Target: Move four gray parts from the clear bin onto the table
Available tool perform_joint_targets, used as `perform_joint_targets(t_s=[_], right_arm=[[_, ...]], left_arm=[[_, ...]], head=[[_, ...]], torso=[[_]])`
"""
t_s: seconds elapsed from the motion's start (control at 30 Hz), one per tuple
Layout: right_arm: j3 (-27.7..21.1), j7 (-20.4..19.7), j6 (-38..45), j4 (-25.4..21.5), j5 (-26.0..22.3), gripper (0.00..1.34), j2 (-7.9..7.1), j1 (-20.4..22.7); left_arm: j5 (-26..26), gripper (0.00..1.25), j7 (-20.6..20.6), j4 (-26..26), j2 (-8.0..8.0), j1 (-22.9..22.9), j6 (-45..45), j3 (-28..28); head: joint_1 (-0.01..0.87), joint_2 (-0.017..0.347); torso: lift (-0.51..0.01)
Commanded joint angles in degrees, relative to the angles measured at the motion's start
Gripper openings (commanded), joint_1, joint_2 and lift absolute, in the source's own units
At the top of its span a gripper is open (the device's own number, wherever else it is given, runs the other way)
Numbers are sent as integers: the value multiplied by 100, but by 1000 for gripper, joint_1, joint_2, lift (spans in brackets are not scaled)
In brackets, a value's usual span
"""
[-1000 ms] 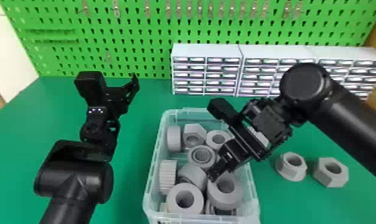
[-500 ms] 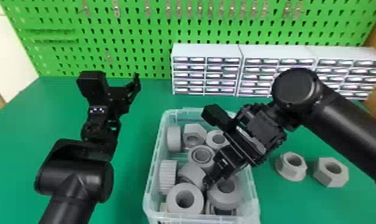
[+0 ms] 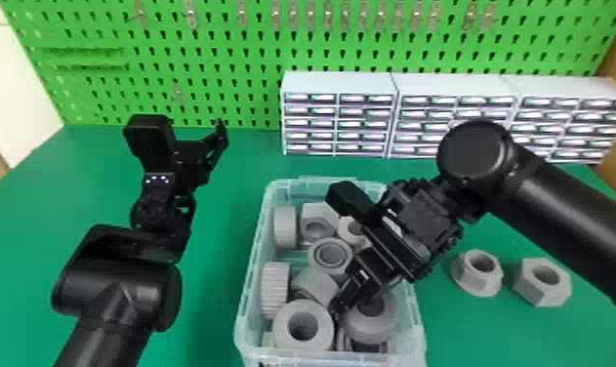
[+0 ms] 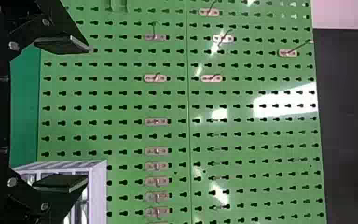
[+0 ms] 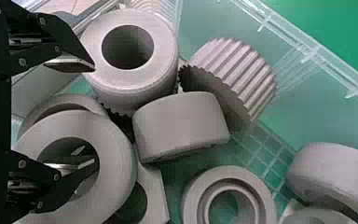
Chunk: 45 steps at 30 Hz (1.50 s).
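In the head view, my right gripper (image 3: 339,253) is over the clear bin (image 3: 420,312), low among the gray parts. The right wrist view has that gripper (image 5: 94,114) open; one finger overlaps the hole of a gray ring (image 5: 77,179), the other is at the side of a thick gray ring (image 5: 130,79). Nothing is gripped. A ribbed part (image 3: 275,288) and a round part (image 3: 328,254) share the bin. On the table to its right sit a flanged nut (image 3: 478,275) and a hex nut (image 3: 543,285). My left gripper (image 3: 184,132) is parked left of the bin; in its wrist view this gripper (image 4: 88,114) is open.
White drawer cabinets (image 3: 340,114) stand behind the bin, against a green pegboard (image 3: 233,53). The right forearm crosses above the table on the right. The bin's raised wall (image 5: 335,79) runs close by the right gripper. Green table (image 3: 214,293) lies between left arm and bin.
The right gripper has shifted slightly left and toward the front of the bin, lower over the parts. The left arm has stayed nearly still.
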Motion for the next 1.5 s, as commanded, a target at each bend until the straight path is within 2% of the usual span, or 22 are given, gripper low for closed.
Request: perform_joint_targets(t_s=[0.0,0.57,0.7,0.83,0.9,1.47], right_arm=[[51,0,-31,37,-11,784,14,21],[332,0,-101,152,-47,767,23,12],[341,0,-92,160,-38,650,23,12],[314,0,-101,160,-38,377,32,12],[218,0,-101,160,-38,291,41,47],[-213,0,4,-50,138,291,58,82]], left_arm=[[17,965,-5,-8,12,-25,0,-11],[17,965,4,-8,21,-51,-44,-2],[25,965,4,-8,29,-51,-70,24],[43,965,13,-8,29,-51,-79,33],[34,965,13,-8,29,-51,-88,24],[34,965,83,-8,29,-33,-88,-55]], head=[[693,72],[693,72],[693,72],[693,72],[693,72],[693,72]], torso=[[-52],[-52],[-52],[-52],[-52],[-52]])
